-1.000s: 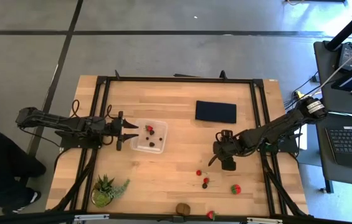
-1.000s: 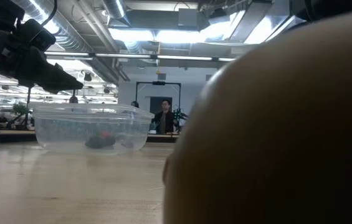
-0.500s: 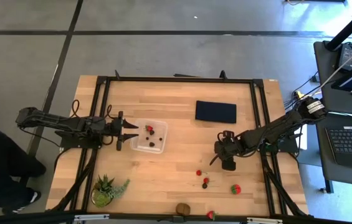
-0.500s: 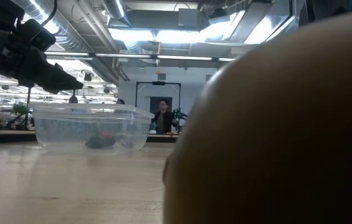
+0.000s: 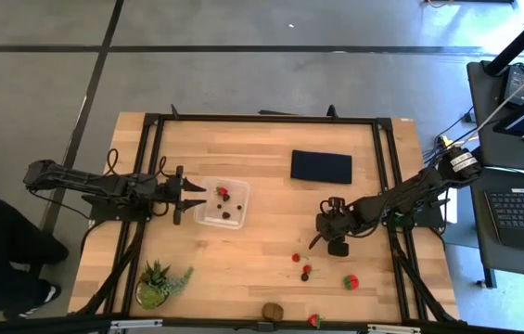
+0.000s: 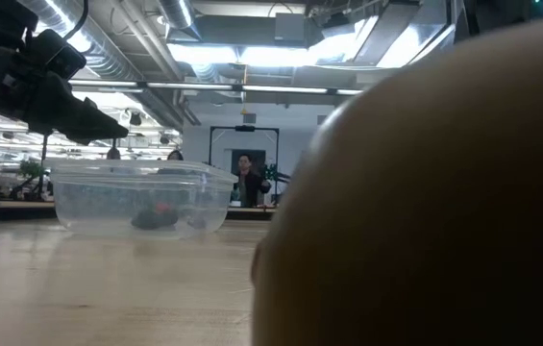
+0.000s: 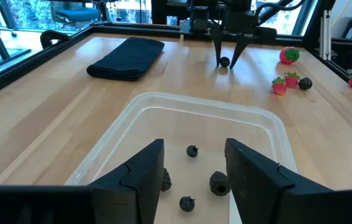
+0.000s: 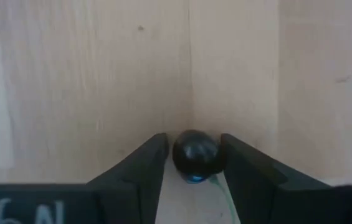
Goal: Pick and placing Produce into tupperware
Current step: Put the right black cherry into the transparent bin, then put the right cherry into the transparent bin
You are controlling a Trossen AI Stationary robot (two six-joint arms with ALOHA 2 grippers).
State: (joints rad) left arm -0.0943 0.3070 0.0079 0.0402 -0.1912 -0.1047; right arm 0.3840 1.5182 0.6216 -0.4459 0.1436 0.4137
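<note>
The clear tupperware (image 5: 222, 202) stands on the table's left half and holds a strawberry (image 5: 223, 193) and dark berries (image 7: 192, 150). My left gripper (image 5: 187, 197) hovers open at its left wall, empty. My right gripper (image 5: 322, 232) points down at the table's right half, its open fingers on either side of a dark round berry (image 8: 195, 155) that rests on the wood. Strawberries (image 5: 296, 257) (image 5: 351, 281) (image 5: 314, 320), a dark berry (image 5: 305, 276) and a brown kiwi (image 5: 273, 311) lie near the front edge. My right gripper comes from above, pointing down, with one fingertip (image 8: 154, 163) close on each side of the dark berry, which sits on the table. I cannot tell whether the fingers touch it.
A folded dark blue cloth (image 5: 321, 167) lies at the far right of centre. A spiky potted plant (image 5: 159, 283) stands at the near left corner. The kiwi (image 6: 425, 192) fills the right half of the low view. People stand in the room behind.
My right arm has shifted a little, its gripper staying over the dark berry.
</note>
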